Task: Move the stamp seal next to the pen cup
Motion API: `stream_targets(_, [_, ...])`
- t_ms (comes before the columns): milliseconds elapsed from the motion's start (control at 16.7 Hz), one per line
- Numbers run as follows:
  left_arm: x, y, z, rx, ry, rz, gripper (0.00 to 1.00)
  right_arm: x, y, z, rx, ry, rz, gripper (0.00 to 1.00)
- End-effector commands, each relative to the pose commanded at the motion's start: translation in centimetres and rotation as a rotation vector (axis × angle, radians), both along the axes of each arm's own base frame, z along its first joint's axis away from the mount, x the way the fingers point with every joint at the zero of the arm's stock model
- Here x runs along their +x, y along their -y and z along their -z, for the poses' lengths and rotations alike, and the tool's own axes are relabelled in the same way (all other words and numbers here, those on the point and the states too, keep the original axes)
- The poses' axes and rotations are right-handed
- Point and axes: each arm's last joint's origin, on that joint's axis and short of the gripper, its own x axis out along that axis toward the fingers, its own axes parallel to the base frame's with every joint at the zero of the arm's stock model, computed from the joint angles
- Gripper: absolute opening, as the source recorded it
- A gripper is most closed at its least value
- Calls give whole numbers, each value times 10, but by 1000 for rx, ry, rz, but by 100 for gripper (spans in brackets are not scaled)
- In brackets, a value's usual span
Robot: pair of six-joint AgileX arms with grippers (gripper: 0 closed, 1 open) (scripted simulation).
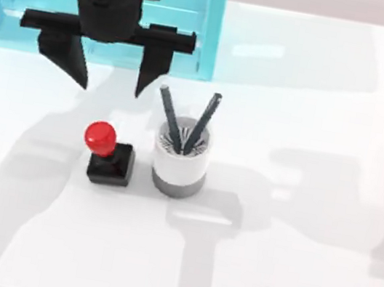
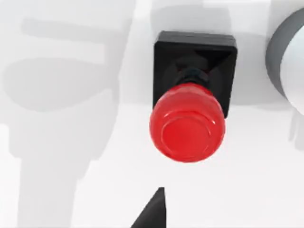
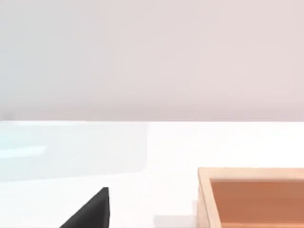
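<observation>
Red-knobbed stamp seal upright on the white counter, left of centre, just beside the pen cup on its left with a narrow gap between. Left tool above and behind the seal, fingers spread wide, holding nothing, in front of a blue bin. Right tool near a wooden tray; fingers' spread impossible to tell.

A glossy white worktop carries soft grey shadows across most of its surface. At its far left corner sits an open turquoise bin. The right wrist view shows a plain pale wall behind the worktop and a light wooden tray.
</observation>
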Motion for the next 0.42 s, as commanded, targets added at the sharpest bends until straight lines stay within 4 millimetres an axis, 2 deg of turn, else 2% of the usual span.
stream_targets(60, [0,0,0,0,0,0,98,0,0,0,0,0,0,100])
stream_targets(120, [0,0,0,0,0,0,100,0,0,0,0,0,0,100])
stream_targets(420, [0,0,0,0,0,0,100,0,0,0,0,0,0,100])
